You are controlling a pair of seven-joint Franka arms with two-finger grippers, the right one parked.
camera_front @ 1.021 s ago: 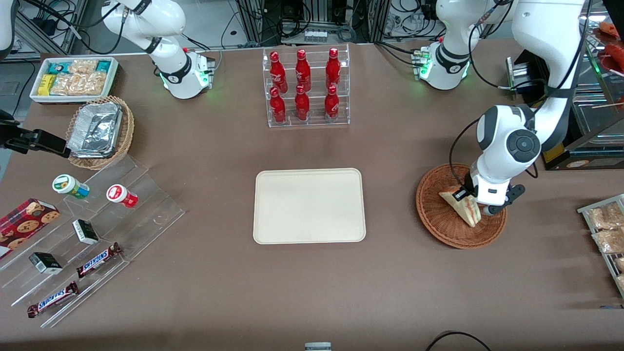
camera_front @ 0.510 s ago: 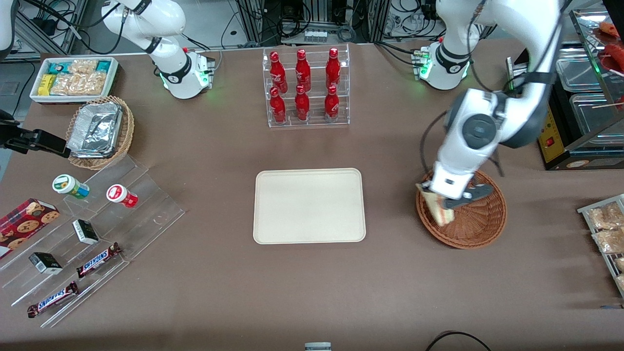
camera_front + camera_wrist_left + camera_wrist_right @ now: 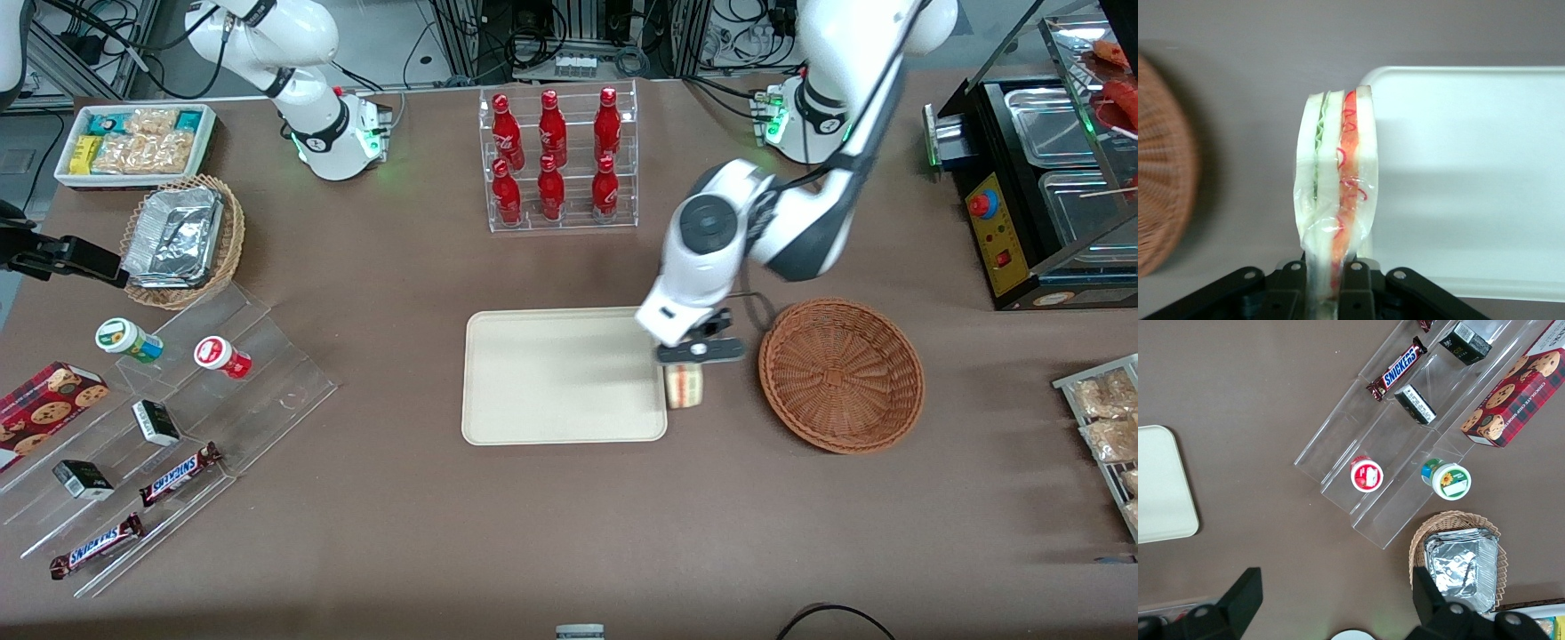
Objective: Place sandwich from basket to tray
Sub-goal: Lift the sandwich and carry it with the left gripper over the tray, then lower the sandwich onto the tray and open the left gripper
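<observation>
At centre-right of the front view: gripper (image 3: 685, 366) clamped narrow on the sandwich (image 3: 684, 386), held in the air over the tray (image 3: 562, 374) rim. Wrist view also shows the filling stripe on the sandwich (image 3: 1336, 200). Basket (image 3: 841, 374): empty. Tray: bare.

A brown table (image 3: 551, 533) filled the frame. At centre lay the cream tray (image 3: 551, 373). Just off the tray's right edge, the gripper (image 3: 698, 351) hung above the table, clamped on the sandwich (image 3: 684, 386), whose striped cut edge faced the camera. Right of centre sat the round wicker basket (image 3: 841, 374), apart from the sandwich. At upper centre stood a clear rack of red bottles (image 3: 557, 158). At lower left, snack bars (image 3: 178, 474) lay on clear stepped shelves (image 3: 169, 427).
</observation>
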